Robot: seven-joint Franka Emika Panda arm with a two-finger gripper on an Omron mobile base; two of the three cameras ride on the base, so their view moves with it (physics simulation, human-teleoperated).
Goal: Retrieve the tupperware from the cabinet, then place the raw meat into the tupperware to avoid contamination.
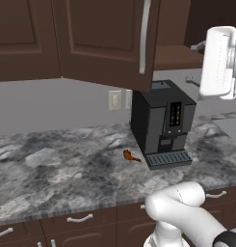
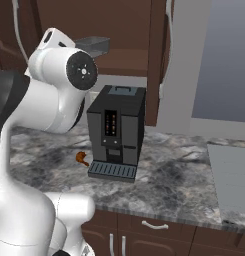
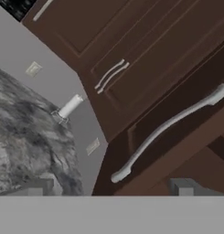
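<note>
The claw [image 3: 109, 194] is open and empty; reach slowly in past the door handle [image 3: 168, 128] just ahead for the box [image 2: 93, 46].

Dark brown cabinet [image 1: 102, 38] door ajar, grey tupperware [image 2: 94, 46] on its shelf, orange-brown raw meat [image 1: 130, 155] on the counter.

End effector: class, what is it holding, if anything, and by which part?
Nothing. The end effector is open, with only the cabinet door's handle ahead of it, ungripped.

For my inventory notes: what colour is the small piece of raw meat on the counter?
Orange-brown; the raw meat shows best in the left base view, beside the coffee machine.
</note>
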